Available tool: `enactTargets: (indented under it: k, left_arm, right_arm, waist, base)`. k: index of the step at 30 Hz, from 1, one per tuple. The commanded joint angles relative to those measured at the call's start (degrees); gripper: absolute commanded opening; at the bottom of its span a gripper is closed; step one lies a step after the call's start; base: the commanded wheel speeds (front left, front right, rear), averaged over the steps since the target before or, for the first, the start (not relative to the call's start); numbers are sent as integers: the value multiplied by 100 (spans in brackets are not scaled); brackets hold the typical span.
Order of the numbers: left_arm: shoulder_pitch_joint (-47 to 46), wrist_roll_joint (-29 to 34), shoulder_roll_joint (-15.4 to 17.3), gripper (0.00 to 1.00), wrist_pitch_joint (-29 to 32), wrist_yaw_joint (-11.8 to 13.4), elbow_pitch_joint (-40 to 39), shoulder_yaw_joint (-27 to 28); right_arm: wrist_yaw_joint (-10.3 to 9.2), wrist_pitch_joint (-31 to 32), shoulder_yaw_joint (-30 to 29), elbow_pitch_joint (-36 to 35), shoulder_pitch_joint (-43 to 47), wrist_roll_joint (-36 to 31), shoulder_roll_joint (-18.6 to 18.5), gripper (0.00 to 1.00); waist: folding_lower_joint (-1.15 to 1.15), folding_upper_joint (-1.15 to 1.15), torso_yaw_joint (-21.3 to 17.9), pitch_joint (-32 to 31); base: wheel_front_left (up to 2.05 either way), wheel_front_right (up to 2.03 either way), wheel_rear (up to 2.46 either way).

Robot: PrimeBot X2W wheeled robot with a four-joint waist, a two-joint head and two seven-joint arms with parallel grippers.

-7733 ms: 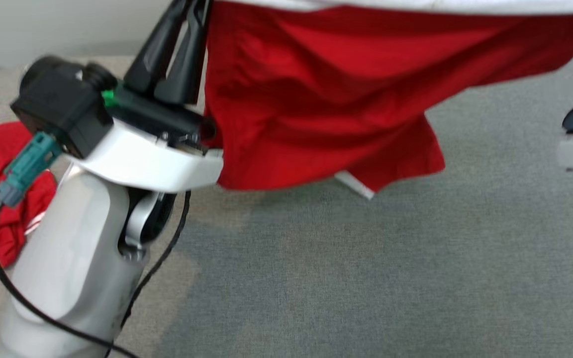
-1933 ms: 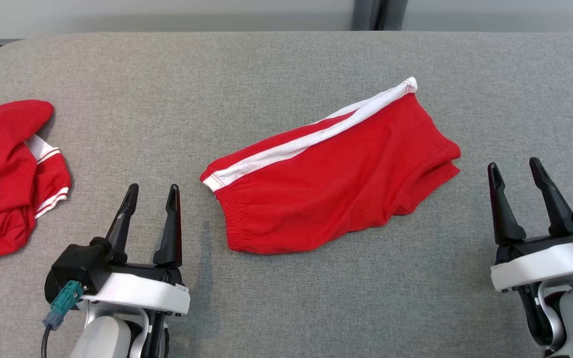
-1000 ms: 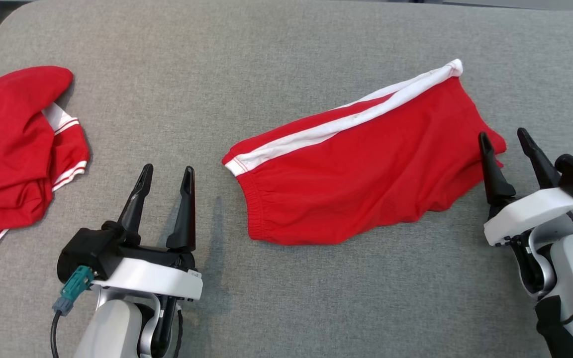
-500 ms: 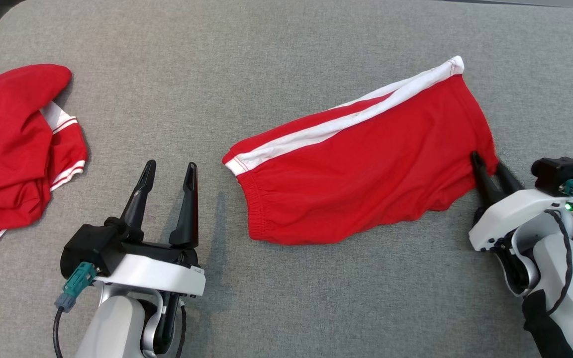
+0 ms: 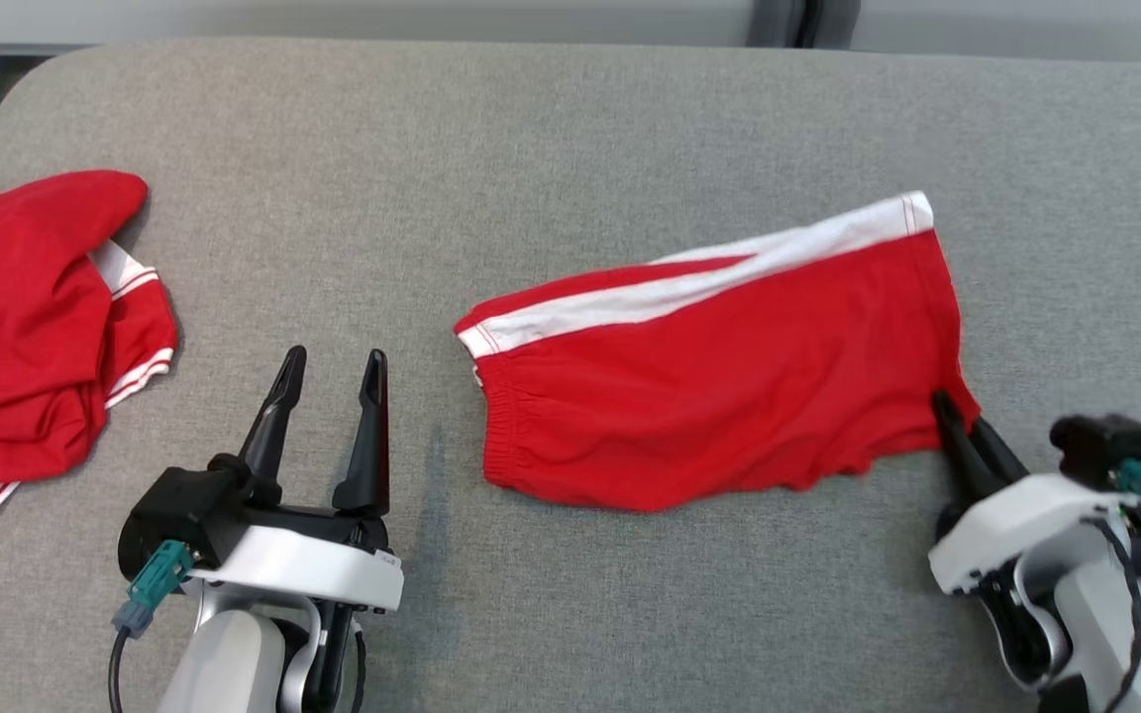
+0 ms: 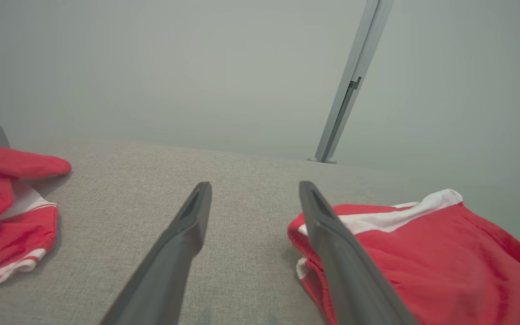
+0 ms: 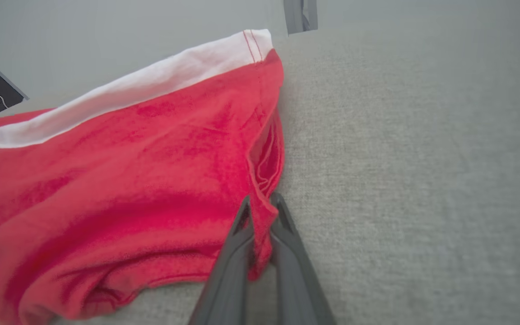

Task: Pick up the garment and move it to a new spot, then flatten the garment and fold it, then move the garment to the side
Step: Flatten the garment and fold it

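Right tool (image 5: 957,410) is clamped on the garment (image 5: 719,396): its two dark fingers are pinched together on the near right corner of the cloth, low against the desk (image 5: 531,149). The right wrist view shows the same grip, with a fold of red hem squeezed between the fingertips and the rest of the fabric spreading away to that view's left. That corner is slightly pulled up and bunched at the pinch point.

Left tool (image 5: 335,355) is parted, fingers spread with a clear gap and nothing between them. It hovers well above the desk, near the garment's left end but not touching it. In the left wrist view the elastic waistband (image 6: 307,259) sits just beside the right-hand finger.

The garment is a pair of red shorts lying mid-right on the desk, mostly flat with a few soft wrinkles along the near edge. A white stripe (image 5: 709,277) runs along its far edge from the left end to the far right corner. The gathered waistband is at the left end and the leg opening is at the right end, where the right tool grips.

A second red garment (image 5: 26,327) with thin white trim lies crumpled at the desk's far left, well apart from the shorts and left of the left tool.

The desk is covered in grey fabric.
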Motion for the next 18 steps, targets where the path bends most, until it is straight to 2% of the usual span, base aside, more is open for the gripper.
enactTargets:
  k: [1, 6, 10, 18]
  left_arm:
    - [63, -10, 20, 100, -11, 14, -9, 25]
    - [293, -11, 23, 100, -11, 26, 9, 52]
    - [496, -31, 34, 100, -2, 32, 11, 31]
    - [561, -41, 79, 100, 80, 69, -54, -41]
  right_arm:
    - [-3, -22, -86, -2, 377, 69, -56, 0]
    - [-3, -75, -407, -270, 989, 107, -14, 0]
    - [-3, -107, -787, -542, 1547, 122, 155, 0]
    - [-3, 27, -1263, -865, 1911, -21, 336, 0]
  waist:
    - [0, 0, -37, -123]
    - [0, 0, -135, -371]
    - [0, 0, -222, -535]
    - [0, 0, -301, -630]
  base:
    - [0, 0, 0]
    - [0, 0, 0]
    - [0, 0, 0]
    - [0, 0, 0]
